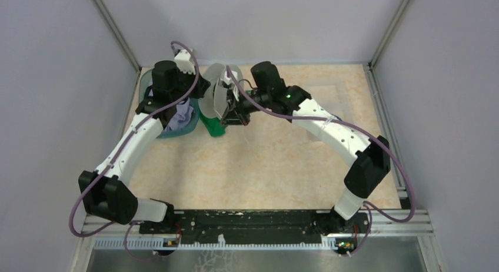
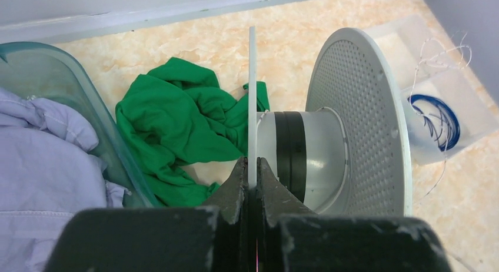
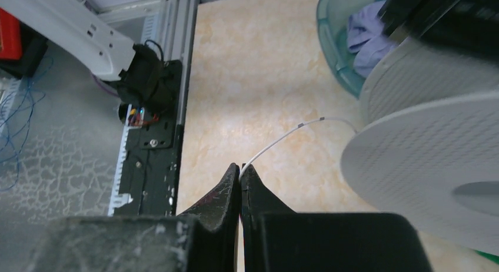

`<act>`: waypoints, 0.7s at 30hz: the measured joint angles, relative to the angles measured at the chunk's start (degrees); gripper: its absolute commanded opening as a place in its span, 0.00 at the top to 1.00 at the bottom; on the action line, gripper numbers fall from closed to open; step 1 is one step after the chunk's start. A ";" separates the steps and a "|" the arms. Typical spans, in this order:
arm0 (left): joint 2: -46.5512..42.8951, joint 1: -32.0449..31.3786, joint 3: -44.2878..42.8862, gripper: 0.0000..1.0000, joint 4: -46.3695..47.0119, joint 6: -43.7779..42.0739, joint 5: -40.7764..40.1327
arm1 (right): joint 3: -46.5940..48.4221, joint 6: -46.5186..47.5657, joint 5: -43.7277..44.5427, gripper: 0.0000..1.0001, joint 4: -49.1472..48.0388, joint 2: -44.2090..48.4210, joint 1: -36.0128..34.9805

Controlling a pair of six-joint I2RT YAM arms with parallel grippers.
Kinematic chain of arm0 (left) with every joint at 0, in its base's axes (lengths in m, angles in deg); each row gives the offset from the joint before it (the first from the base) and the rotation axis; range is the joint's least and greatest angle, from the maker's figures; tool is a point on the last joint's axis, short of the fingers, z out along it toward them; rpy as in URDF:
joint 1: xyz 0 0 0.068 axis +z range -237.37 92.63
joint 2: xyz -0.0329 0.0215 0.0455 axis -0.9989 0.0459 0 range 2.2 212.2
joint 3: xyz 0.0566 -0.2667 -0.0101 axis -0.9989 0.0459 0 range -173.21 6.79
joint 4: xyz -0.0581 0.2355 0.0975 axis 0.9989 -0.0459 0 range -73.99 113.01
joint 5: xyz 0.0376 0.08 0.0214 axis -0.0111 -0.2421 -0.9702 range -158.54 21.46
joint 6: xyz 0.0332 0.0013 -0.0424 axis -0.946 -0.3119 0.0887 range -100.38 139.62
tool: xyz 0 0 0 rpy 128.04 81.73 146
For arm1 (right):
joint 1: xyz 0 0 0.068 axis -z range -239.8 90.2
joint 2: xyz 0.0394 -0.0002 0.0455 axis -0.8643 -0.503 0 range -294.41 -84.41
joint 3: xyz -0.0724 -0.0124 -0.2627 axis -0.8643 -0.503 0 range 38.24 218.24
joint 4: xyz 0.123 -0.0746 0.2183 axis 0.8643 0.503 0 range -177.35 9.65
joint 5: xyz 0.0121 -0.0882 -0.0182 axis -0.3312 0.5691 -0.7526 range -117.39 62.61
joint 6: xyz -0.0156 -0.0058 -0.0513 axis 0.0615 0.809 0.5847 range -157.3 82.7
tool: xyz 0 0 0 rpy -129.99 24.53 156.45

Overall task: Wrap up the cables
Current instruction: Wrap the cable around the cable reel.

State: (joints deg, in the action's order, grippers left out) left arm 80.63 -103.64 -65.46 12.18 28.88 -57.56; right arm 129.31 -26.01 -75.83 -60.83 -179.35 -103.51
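— What do the left fingers (image 2: 242,171) have?

— They are pinched shut on the thin near flange of the spool (image 2: 365,119). That flange shows edge-on, standing straight up between the two tips. The spool lies with its axle level, its perforated far flange is turned toward the right, and a dark band runs round the hub (image 2: 291,157).

— And the right fingers (image 3: 235,176)?

— They are closed tight, with the whitish cable (image 3: 282,139) nipped at the very tips. From there the cable rises in a slack curve over the table (image 3: 259,78) and passes out of sight behind the edge of the spool's flange.

— Where is the other cable?

— The dark blue cable (image 2: 440,122) lies coiled in a clear tray (image 2: 471,116) on the table, on the far side of the spool. It is apart from both pairs of fingers. A hair-thin pale strand (image 2: 441,51) loops loosely above that tray. Whether it is the same wire the right fingers hold cannot be told.

— Anything else close by?

— A green cloth (image 2: 170,119) lies crumpled on the table just beside the spool. Left of it is a see-through teal bin (image 2: 115,148) holding lilac cloth (image 2: 41,166). Seen from above, both arms reach to the far part of the table and meet at the spool.
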 measured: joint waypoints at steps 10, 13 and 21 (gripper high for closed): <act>-0.28 -6.14 0.68 1.00 -0.33 -11.78 -2.36 | 7.37 -7.58 5.33 1.00 1.20 0.00 6.73; -0.87 -6.82 1.05 1.00 -0.90 -14.05 -1.66 | 7.67 -9.86 7.41 1.00 1.07 0.00 10.16; -2.27 -6.86 1.84 1.00 -1.77 -18.10 3.76 | 7.17 -11.96 11.63 1.00 0.72 -0.07 16.59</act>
State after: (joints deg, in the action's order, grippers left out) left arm 78.36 -110.51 -63.62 10.41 10.78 -53.80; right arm 136.48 -37.96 -64.21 -60.11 -179.41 -86.92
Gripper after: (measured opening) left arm 0.027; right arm 0.008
